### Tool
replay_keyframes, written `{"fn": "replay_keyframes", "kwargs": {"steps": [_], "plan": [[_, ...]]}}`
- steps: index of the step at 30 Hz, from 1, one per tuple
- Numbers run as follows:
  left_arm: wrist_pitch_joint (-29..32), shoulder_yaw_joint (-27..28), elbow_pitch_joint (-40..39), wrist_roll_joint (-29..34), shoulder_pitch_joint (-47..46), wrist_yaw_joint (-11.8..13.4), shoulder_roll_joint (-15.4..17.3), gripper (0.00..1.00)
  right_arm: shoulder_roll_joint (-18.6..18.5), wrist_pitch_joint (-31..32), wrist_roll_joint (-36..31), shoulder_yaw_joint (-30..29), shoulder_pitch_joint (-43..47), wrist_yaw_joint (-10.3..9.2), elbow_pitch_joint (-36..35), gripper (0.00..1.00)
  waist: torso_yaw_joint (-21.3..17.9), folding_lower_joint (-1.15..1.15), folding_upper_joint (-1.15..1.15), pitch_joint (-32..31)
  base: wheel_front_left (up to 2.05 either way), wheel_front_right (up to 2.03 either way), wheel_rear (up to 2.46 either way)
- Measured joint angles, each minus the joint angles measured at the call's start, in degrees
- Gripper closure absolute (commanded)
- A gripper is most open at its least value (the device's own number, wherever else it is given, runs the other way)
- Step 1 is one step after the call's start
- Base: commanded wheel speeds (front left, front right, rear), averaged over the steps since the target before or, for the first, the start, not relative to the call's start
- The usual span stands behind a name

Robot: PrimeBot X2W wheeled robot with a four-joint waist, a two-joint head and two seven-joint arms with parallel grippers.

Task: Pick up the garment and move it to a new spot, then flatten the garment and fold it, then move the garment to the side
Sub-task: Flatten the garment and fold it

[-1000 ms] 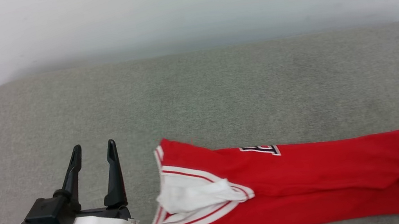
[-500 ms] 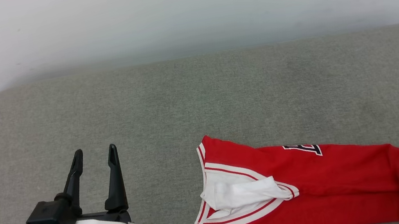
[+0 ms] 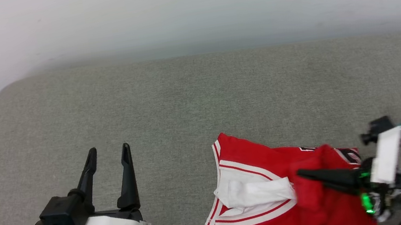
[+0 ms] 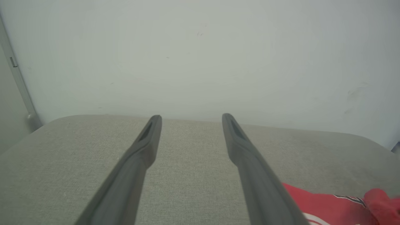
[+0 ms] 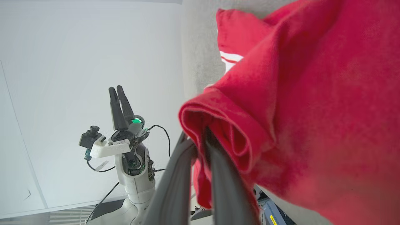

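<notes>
Pinching the garment (image 3: 255, 156), the right gripper (image 3: 300, 173) is clamped tight; the left gripper (image 3: 108, 150) gapes empty. Shallow bite risks slippage.

Bare grey cushion (image 3: 182, 99) stretches ahead of the left gripper (image 3: 108, 150), plenty of room; the garment (image 3: 251, 156) blocks the right side, and the wall (image 3: 185, 7) seems close behind.

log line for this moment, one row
step: fold | right gripper: shut on shirt hem, held over shirt body | left gripper: open, empty | shirt: on cushion
</notes>
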Motion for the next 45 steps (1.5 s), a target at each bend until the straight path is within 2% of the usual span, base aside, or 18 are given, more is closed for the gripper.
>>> {"fn": "replay_keyframes", "kwargs": {"steps": [3,8,9,10,11,12,13,18,21,26,32,35,39,42,45], "plan": [[0.0,-0.8,0.2,0.0,-0.3,-0.4,-0.4,0.0,0.1,-5.2,4.4,8.7,-0.4,0.0,1.2,1.0,0.8,0.0,0.0,0.2,0.0,0.0,0.0],[0.0,-1.5,0.6,-0.6,-1.6,-0.9,-1.3,0.0,0.1,-13.1,7.1,20.2,-2.9,0.0,2.2,1.0,2.2,0.0,0.0,1.2,0.0,0.0,0.0],[0.0,-1.6,0.9,-0.5,-1.7,-0.9,-1.5,0.0,0.1,-14.7,6.6,22.0,-3.4,0.0,2.8,0.93,2.4,0.0,0.0,1.5,0.0,0.0,0.0],[-0.1,-1.7,1.1,-0.5,-1.9,-1.0,-1.5,0.0,0.1,-15.9,5.9,23.6,-3.9,0.0,3.4,0.9,2.7,0.0,0.0,1.7,0.0,0.0,0.0],[-0.2,-1.8,1.4,-0.5,-2.3,-1.2,-1.5,0.0,0.1,-17.0,5.6,25.0,-4.3,0.0,4.0,0.76,2.9,0.0,0.0,1.9,0.0,0.0,0.0],[-0.3,-1.9,1.6,-0.5,-2.6,-1.3,-1.6,0.0,0.1,-18.4,5.5,26.0,-4.6,0.0,4.4,0.49,3.1,0.0,0.0,2.1,0.0,0.0,0.0],[-0.5,-1.9,1.8,-0.5,-2.7,-1.4,-1.7,0.0,0.1,-19.5,5.2,27.0,-4.8,0.0,4.5,0.0,3.3,0.0,0.0,2.2,0.0,0.0,0.0],[-1.1,-2.1,2.7,-0.5,-2.9,-1.5,-1.8,0.0,-0.1,-23.9,1.8,30.4,-6.0,-0.01,5.3,0.0,3.6,0.0,0.0,2.6,0.0,0.0,0.0],[-1.3,-1.9,3.2,-0.6,-2.9,-1.5,-1.8,0.0,-1.5,-25.6,-0.4,32.5,-7.0,0.0,4.4,0.0,3.3,0.0,0.0,2.5,0.0,0.0,0.0],[-1.8,-1.7,3.6,-0.8,-2.9,-1.5,-1.6,0.0,-7.7,-31.9,-10.1,38.3,-8.6,0.0,0.0,0.0,2.4,0.0,0.0,2.2,0.0,0.0,0.0],[-2.3,-1.2,3.8,-1.0,-2.9,-1.4,-1.3,0.0,-16.0,-42.0,-24.3,41.0,-9.4,0.0,-3.9,0.0,0.8,0.0,0.0,2.0,0.0,0.0,0.0],[-2.5,-0.4,3.8,-1.1,-2.8,-1.2,-1.0,0.0,-19.3,-45.5,-31.0,38.5,-8.8,0.0,-4.6,0.0,-0.1,0.0,0.0,1.9,0.0,0.0,0.0],[-2.9,0.4,3.9,-1.5,-2.4,-0.9,-0.5,0.0,-22.2,-50.1,-38.7,31.6,-4.6,0.0,-7.4,0.0,-1.1,0.0,0.0,1.2,0.0,0.0,0.0],[-3.1,0.9,3.9,-1.5,-1.3,-0.4,-0.1,0.0,-22.6,-55.0,-45.4,24.2,-0.4,0.0,-12.0,0.0,-1.8,0.0,0.0,0.7,0.0,0.0,0.0],[-3.4,1.3,4.1,-1.6,-0.7,-0.1,0.0,0.0,-20.8,-60.5,-49.5,17.7,4.3,0.0,-16.8,0.0,-2.5,0.0,0.0,0.2,0.0,0.0,0.0]]}}
